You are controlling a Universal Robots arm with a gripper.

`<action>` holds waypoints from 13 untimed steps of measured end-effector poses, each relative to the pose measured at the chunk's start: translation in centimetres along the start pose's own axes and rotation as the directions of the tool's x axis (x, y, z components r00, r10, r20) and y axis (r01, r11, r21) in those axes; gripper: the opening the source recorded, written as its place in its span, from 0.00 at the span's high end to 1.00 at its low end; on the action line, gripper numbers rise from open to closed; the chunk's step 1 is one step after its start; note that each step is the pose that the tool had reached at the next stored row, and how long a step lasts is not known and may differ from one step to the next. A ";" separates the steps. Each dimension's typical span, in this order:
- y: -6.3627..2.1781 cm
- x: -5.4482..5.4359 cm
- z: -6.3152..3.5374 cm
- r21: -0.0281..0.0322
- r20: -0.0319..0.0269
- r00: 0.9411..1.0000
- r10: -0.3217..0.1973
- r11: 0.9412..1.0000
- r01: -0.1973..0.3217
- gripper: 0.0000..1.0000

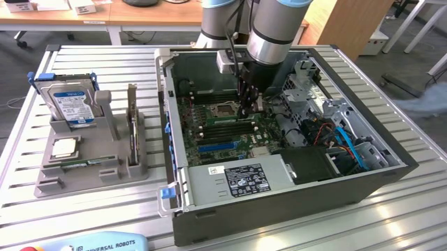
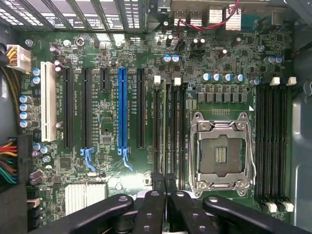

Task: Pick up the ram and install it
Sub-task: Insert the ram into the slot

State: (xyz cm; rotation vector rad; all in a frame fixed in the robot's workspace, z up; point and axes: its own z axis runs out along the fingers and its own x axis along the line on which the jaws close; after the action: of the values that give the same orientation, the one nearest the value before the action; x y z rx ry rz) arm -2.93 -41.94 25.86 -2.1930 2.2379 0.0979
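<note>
Lettered UNIVERSAL ROBOTS, a pale blue pendant [image 1: 104, 243] is seen at the near edge of the slatted metal tabletop [image 1: 91, 214] in the exterior view. Behind it an open computer case [image 1: 279, 206] is laid on its side, with a grey holder [image 1: 91, 180] set beside it toward the exterior view's left. The arm [image 1: 269, 31] is held vertical with its wrist inside the case. The pincer [image 1: 246, 111] is poised just above the motherboard [image 1: 209, 138], beside the open processor socket [image 1: 225, 110]. The ram [image 1: 85, 163] is held in the pincer, and another stick is laid flat in the near part of the holder. A processor chip [image 1: 64, 148] is set just behind it, a hard drive [image 1: 68, 102] is stood upright farther back, and a thin board [image 1: 131, 123] is stood on edge at the holder's case side.

In the wrist view, 2 black fingers [image 2: 157, 187] are seen drawn together. They are pointed straight down at the memory slots [image 2: 175, 131] between the socket and a blue expansion slot [image 2: 122, 109]. The ram is pinched between them. A further 4 memory slots [image 2: 270, 141] are seen on the socket's other side.
</note>
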 end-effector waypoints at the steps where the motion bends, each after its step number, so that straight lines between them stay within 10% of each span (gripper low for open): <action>1: 0.00 0.0 0.06 0.000 0.000 1.000 0.000 1.000 0.000 0.88; 13: -0.05 0.1 1.13 0.000 0.000 1.000 0.000 1.000 0.000 0.88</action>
State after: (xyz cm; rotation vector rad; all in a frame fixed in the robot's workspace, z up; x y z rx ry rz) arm -2.93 -41.94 24.73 -2.1930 2.2379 0.0979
